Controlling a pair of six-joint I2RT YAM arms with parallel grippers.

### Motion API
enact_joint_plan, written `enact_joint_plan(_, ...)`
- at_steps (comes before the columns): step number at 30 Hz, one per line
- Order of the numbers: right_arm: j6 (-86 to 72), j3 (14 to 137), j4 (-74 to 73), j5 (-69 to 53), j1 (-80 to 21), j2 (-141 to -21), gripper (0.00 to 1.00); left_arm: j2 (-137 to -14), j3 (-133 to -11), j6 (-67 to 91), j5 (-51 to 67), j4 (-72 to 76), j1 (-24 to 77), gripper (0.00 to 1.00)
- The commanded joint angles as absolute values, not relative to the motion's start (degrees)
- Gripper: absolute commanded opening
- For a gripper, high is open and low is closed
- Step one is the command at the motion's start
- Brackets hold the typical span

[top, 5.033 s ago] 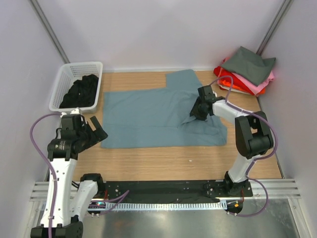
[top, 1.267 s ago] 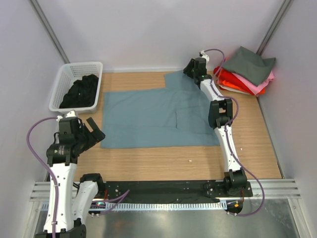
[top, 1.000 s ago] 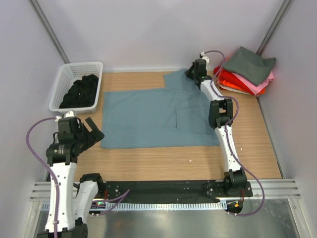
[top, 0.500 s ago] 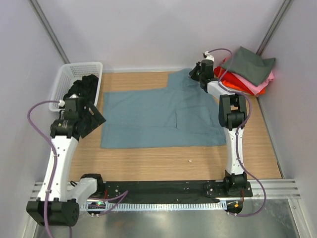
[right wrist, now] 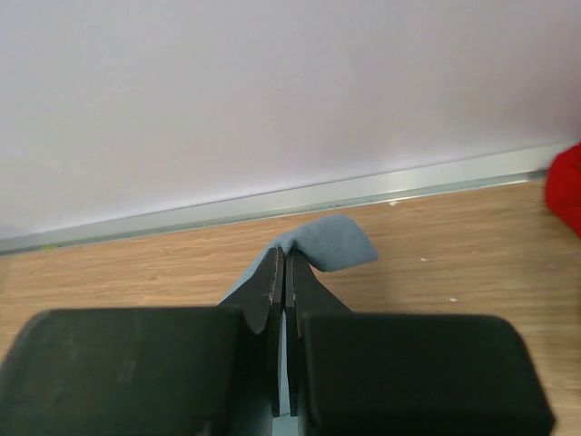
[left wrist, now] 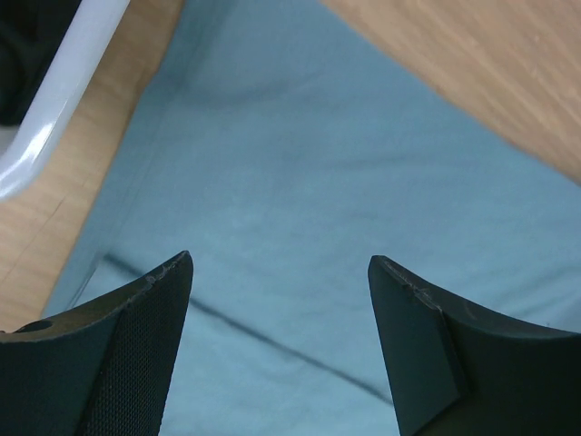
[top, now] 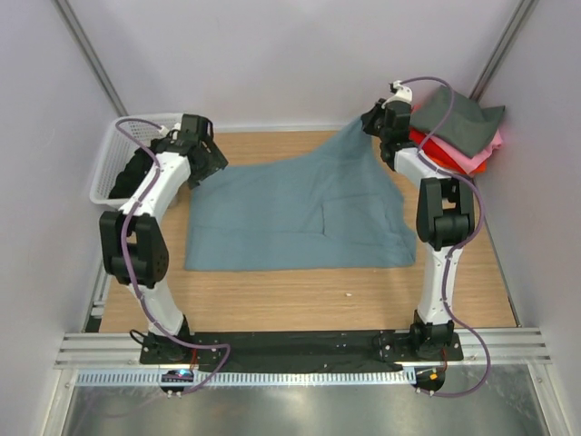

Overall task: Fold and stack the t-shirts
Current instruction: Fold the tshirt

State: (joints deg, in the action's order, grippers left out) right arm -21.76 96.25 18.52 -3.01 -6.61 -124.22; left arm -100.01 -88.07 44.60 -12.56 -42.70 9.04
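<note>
A dusty blue-grey t-shirt (top: 300, 213) lies spread across the middle of the table. My right gripper (top: 372, 123) is shut on its far right corner and holds it lifted off the table; the pinched cloth (right wrist: 329, 242) curls over the shut fingers. My left gripper (top: 207, 168) hovers open over the shirt's far left part (left wrist: 300, 182), beside the basket, its jaws spread with nothing between them. A stack of folded t-shirts (top: 454, 132), dark grey on pink, orange and red, sits at the far right corner. Black t-shirts (top: 150, 168) fill the basket.
The white lattice basket (top: 123, 136) stands at the far left, its rim (left wrist: 54, 118) close to my left gripper. Walls close in the back and sides. Bare wooden table (top: 300, 295) shows along the near edge in front of the shirt.
My left arm swung from the near left up to the shirt's far left corner. My right gripper closed on the far right corner and lifted it, pulling the cloth up into a peak.
</note>
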Motion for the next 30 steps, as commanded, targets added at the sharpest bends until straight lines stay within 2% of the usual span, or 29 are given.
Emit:
enact_joint_plan(1,-21.0,96.85,19.0,1.56,-5.1,-122.87,0.02,-104.84,-95.61,44.04,-17.13,-39.9,9.14,0.79)
enact_joint_plan(10,-21.35,98.17,15.65,2.9,-2.81,-124.36,0.01,-124.35,-117.74,40.43,-22.94,-45.26,9.05,0.78)
enact_joint_plan(17,-22.32,100.46,14.15,-1.39,-2.81,-126.3,0.02,-137.19,-132.0,39.99,-22.68,-48.52,7.65,0.72)
enact_joint_plan(30,-25.57,100.2,15.29,-5.36,-2.81,-126.65,0.01,-145.89,-136.4,42.71,-19.51,-41.14,5.36,0.7)
